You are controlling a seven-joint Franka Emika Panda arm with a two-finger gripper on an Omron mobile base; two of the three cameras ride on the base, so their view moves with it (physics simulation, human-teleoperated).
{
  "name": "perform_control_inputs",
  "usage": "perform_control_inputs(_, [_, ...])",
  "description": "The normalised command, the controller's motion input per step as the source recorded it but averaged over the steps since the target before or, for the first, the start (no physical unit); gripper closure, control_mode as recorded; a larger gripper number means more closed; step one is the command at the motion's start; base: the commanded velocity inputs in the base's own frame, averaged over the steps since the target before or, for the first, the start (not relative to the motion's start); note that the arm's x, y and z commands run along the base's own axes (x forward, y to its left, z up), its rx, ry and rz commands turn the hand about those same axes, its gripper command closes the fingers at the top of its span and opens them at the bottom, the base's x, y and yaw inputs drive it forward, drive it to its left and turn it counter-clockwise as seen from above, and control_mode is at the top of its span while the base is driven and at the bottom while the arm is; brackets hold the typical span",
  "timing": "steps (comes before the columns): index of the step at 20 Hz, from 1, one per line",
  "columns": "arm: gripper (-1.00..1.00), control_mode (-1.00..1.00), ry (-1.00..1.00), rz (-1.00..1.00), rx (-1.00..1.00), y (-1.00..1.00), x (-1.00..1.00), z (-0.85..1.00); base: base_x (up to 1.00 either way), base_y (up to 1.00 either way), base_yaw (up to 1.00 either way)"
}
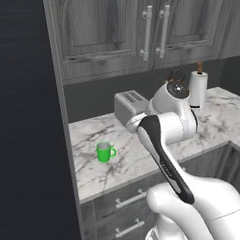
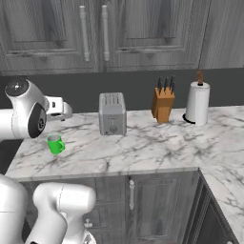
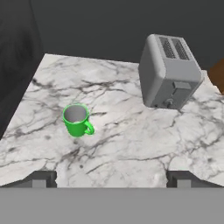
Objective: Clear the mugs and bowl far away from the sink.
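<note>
Bright green handled mug (image 3: 77, 120) stands upright on the white marble worktop (image 3: 131, 144), well left of the grey two-slot toaster (image 3: 169, 72). Pincer (image 3: 111, 178) hovers above, fingers spread wide, empty.

Bare marble counter (image 3: 131, 144) lay open on every side of the green mug (image 3: 77, 120), which stood upright and alone near the counter's left end. The toaster (image 3: 169, 72) stood well apart to its right, toward the back wall. Farther right, the knife block (image 2: 163, 105) and paper towel roll (image 2: 197, 103) crowded the back edge. Upper cabinets (image 2: 95, 33) hung overhead.
</note>
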Motion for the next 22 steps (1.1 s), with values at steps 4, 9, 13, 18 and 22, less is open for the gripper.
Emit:
perform_control_inputs(4, [-1.00, 1.00, 0.00, 0.00, 0.00, 0.00, 0.00, 0.00, -0.47, -0.04, 0.00])
perform_control_inputs(9, [-1.00, 1.00, 0.00, 0.00, 0.00, 0.00, 0.00, 0.00, -0.97, -0.14, -0.04])
perform_control_inputs(13, [-1.00, 1.00, 0.00, 0.00, 0.00, 0.00, 0.00, 0.00, -0.76, -0.28, -0.24])
perform_control_inputs(18, [-1.00, 1.00, 0.00, 0.00, 0.00, 0.00, 0.00, 0.00, -0.35, -0.13, -0.63])
perform_control_inputs(22, [-1.00, 1.00, 0.00, 0.00, 0.00, 0.00, 0.00, 0.00, -0.15, -0.11, -0.70])
